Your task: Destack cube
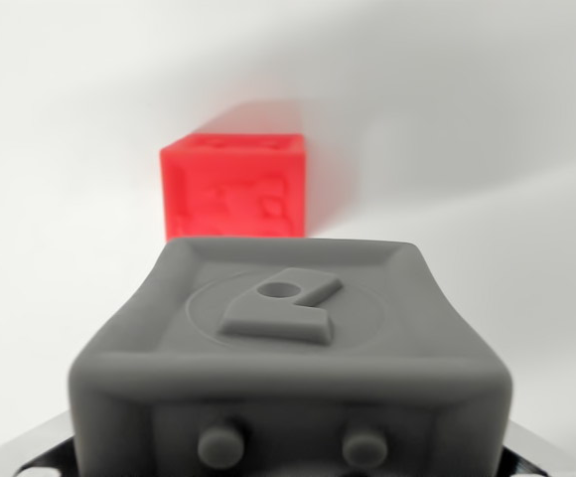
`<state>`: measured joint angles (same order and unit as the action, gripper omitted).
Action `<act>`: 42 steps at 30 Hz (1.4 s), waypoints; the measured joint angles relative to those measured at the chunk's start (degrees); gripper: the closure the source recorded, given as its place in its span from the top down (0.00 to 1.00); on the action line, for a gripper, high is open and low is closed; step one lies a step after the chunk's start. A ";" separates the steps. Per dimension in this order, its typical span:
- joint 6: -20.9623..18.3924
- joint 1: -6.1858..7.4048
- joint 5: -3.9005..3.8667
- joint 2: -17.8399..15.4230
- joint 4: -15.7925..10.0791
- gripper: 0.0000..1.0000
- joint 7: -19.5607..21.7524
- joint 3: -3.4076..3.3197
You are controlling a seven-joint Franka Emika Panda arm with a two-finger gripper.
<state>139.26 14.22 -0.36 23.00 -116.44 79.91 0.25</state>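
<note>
The wrist view is filled in its lower half by a grey cube [290,363], seen very close and slightly out of focus. Its upper face carries a raised rim, a circular recess and a raised relief with a small round hole. The face turned toward the camera shows two round studs near the bottom edge of the picture.

Gripper: only small dark-and-white portions of hardware are visible at the bottom corners of the picture, on either side of the grey cube. The fingers themselves are not visible, so it cannot be determined how far the gripper is spread or whether it grips the grey cube.

A red cube [234,186] stands beyond the grey cube, nearer the top of the picture and slightly toward the wrist view's left. It rests upright on the white surface [60,248]. One moulded face, bearing blurred relief shapes, is turned toward the camera, and a narrow strip of its top face is visible above. Its lower edge is hidden behind the top rim of the grey cube, so it cannot be determined whether the two cubes touch.

Both cubes have roughly equal sides, so neither shows a long axis. Their facing sides are approximately parallel.

The white surface extends in all directions. A soft shadow falls on it to the wrist view's right of the red cube.
</note>
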 joint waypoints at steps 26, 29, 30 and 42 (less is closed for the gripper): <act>4.56 -1.47 0.81 -3.86 -8.46 0.00 0.58 -1.37; 5.16 -1.71 0.87 -4.27 -9.50 0.00 0.62 -1.55; 5.25 -1.75 0.88 -4.34 -9.67 0.00 0.63 -1.58; 7.37 -2.64 1.16 -5.96 -13.45 0.00 0.79 -2.23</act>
<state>146.64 11.58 0.80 17.05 -129.88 80.70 -1.98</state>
